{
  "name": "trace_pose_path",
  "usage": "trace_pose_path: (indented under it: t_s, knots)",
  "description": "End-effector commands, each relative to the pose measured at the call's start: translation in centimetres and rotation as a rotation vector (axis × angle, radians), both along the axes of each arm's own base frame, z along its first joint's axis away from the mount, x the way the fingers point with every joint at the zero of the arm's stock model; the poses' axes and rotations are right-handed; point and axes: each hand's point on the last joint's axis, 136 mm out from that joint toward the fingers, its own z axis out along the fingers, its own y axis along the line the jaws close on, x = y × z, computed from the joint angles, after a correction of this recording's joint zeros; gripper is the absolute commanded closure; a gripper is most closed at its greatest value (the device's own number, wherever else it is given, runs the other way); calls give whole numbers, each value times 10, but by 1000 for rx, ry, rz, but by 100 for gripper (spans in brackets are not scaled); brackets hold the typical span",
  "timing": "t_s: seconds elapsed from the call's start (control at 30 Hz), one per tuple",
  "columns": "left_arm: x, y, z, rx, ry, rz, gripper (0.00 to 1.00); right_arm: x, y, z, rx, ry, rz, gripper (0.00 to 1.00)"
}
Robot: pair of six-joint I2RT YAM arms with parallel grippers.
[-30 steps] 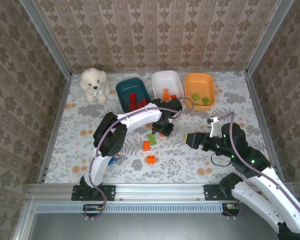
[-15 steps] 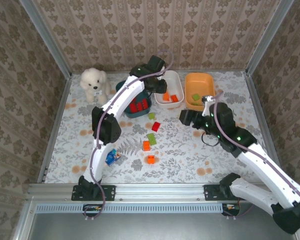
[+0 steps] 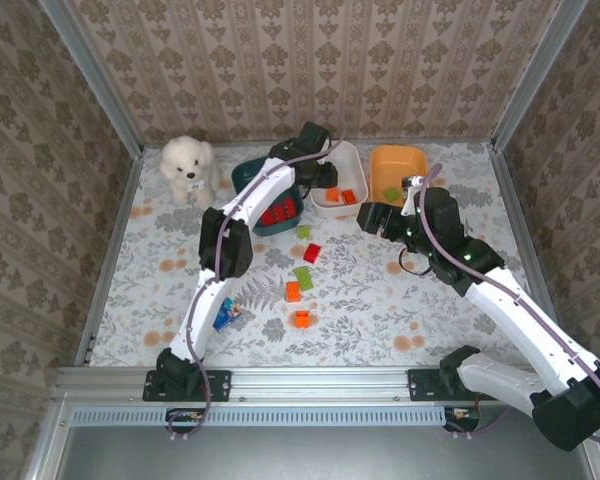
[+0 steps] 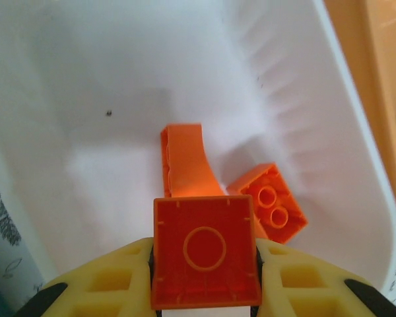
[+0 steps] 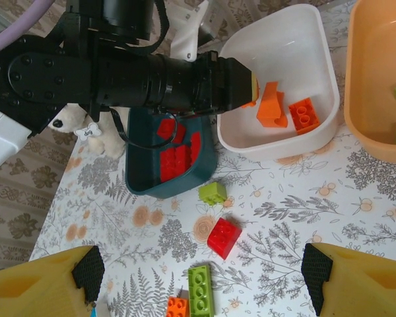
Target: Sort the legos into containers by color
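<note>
Your right gripper has edged up the floral tablecloth, jaws apart. Between damask-papered walls, your left gripper pinches a square orange plastic brick over the white rounded plastic bin.

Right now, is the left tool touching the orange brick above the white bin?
Touching. The left wrist view shows the orange brick clamped between the left tool's yellow fingers, no gap either side.

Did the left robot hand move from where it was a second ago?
Yes. The left gripper went from the loose bricks on the table toward the back wall. Now it hangs over the white bin, holding an orange brick.
</note>
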Motion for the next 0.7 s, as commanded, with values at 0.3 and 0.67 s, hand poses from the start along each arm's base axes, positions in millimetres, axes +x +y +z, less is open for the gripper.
trace_pose_path:
  t_s: [0.3,0.67]
  knots:
    - [39,8,-10,-157,47,215,70,3,-3,0,51,4,5,18]
    - [50,-1,-22,-303,143,311,67,4,-7,-4,50,20,-4,18]
